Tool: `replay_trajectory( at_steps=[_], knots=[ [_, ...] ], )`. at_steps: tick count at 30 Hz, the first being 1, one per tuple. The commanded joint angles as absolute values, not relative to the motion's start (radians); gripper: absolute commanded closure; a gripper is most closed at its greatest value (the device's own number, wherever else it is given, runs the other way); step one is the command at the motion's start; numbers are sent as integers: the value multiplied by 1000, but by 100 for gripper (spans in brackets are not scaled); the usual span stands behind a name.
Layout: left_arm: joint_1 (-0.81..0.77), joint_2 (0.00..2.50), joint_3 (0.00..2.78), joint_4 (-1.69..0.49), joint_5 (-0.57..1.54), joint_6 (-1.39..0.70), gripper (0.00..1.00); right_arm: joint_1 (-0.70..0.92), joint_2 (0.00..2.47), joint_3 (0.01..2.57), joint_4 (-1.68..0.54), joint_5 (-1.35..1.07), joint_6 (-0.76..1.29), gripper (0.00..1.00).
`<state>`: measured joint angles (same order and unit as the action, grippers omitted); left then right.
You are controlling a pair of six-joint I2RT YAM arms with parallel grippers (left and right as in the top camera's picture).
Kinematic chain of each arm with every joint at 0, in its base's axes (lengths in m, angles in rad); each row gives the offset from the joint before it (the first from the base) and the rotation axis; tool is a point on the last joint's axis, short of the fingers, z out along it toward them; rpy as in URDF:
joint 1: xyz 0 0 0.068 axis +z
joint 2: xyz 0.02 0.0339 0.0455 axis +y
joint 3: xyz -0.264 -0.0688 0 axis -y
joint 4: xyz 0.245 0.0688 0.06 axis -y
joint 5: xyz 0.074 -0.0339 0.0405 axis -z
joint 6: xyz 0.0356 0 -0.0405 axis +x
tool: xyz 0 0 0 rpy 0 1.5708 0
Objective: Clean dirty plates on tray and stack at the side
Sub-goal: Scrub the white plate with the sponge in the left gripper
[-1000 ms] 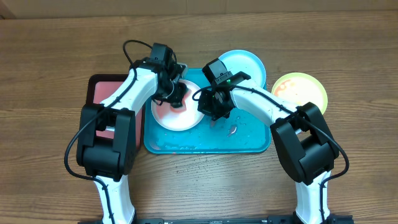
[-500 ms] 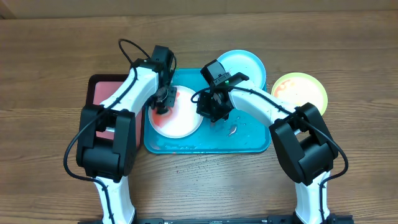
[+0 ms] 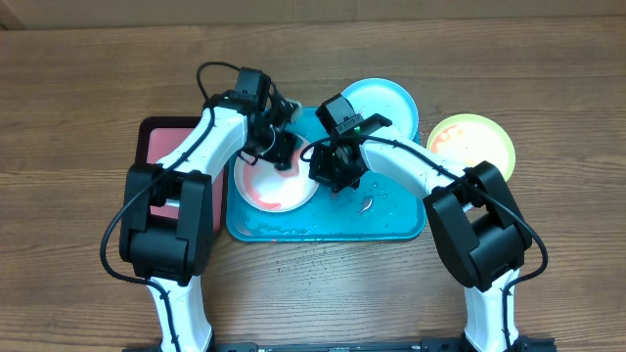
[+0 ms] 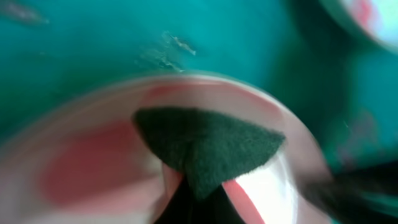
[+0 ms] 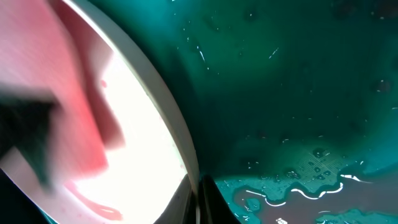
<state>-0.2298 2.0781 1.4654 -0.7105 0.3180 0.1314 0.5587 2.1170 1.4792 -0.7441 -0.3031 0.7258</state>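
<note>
Wooden table (image 3: 558,78), bearing all items; dark red tray (image 3: 156,132), left of centre, largely covered by the left arm, its right side just beside the turquoise tray; left gripper (image 3: 279,149), reaching in from the left over the far part of the white plate, its fingers pressed in on a dark green scouring pad (image 4: 208,146); the pad's pointed corner lies against the plate's face, seen close in the left wrist view, though blurred; white plate (image 3: 279,191), round, lying flat in the left part of the turquoise tray, its face carrying a pink-red sauce smear across the left and near portions, the right portion showing white; turquoise tray (image 3: 391,210), rectangular with rounded corners and raised rim, at the centre of the table, its floor wet, with beads and a streak of water (image 5: 311,180) near the right gripper; right gripper (image 3: 337,176), low over the tray at the white plate's right rim, its fingers drawn narrowly together on that rim in the right wrist view; light blue plate (image 3: 386,100), at the tray's far right corner, partly hidden behind the right arm; yellow-green rimmed plate (image 3: 474,142), on the table right of the tray, apart from it, red smears on its face.
</note>
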Motion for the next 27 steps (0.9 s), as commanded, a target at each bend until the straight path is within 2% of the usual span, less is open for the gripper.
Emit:
replay_trajectory(
  at_steps=[1,4,7,10,18,22,27],
  knots=[
    [-236,2089,1463,-663,-90,-191,96,557,2121,1465,-742,-289,728,96],
    [-236,2089,1463,-706,-302,-314,96,557,2121,1465,-742,-289,728,96],
    [-236,2089,1463,-804,-332,-317,96,557,2121,1465,-742,-286,728,96],
    [-237,2089,1463,-916,-255,-245,96,557,2121,1465,-741,-286,729,96],
    [-263,2089,1463,-1075,190,242,96,557,2121,1465,-741,-286,728,96],
    [-295,2089,1463,-1041,320,353,96,557,2121,1465,-742,-286,728,96],
    [-320,2089,1463,-882,301,336,96,557,2121,1465,-742,-286,728,96]
  ],
)
